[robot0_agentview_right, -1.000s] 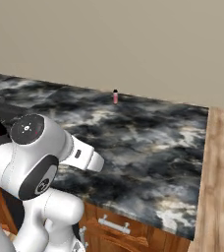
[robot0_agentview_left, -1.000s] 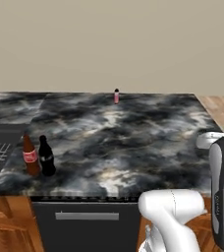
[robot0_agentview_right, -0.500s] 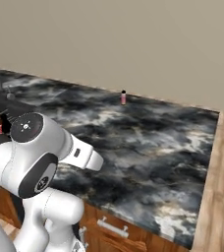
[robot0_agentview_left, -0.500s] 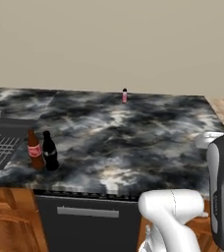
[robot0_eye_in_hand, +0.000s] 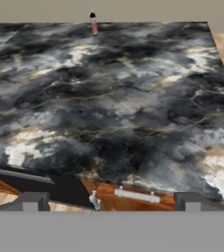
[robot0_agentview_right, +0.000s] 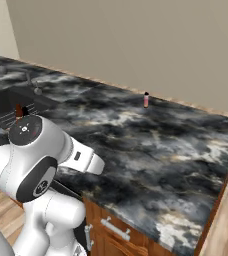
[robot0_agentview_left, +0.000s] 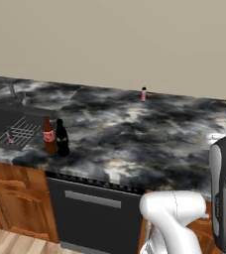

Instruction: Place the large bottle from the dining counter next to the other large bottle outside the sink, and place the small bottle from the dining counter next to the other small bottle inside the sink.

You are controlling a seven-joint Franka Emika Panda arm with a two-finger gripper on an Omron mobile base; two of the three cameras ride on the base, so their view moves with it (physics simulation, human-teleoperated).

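The marbled surface (robot0_agentview_left: 135, 129) fills the middle of the left base view, and it's the big stage here. At its left edge sits the sink (robot0_agentview_left: 1, 119), a dark basin with a grid rack. Just right of the basin, on the stone outside it, the brown bottle (robot0_agentview_left: 48, 135) and the black bottle (robot0_agentview_left: 61, 138) stand upright side by side, close enough that they look to be touching. So the large-bottle half of the job reads as done!

Inside the basin, a tiny pink shape on the rack, low at the left of the frame, is probably the small bottle in the sink (robot0_agentview_left: 9, 138), though it's too small to be sure.

Now the target: the small bottle on the counter (robot0_agentview_left: 143, 94) stands upright at the far edge, upper centre of the left base view, and top centre in the hand view. It's well apart from everything else.

The end effector (robot0_eye_in_hand: 111, 201) has its jaws spread wide and empty, low in the hand view.

My read on doing this well: close the distance first, keep the bottle centred between the fingers, grip low on the body below the cap, and close gently, since something this slim will tip easily.
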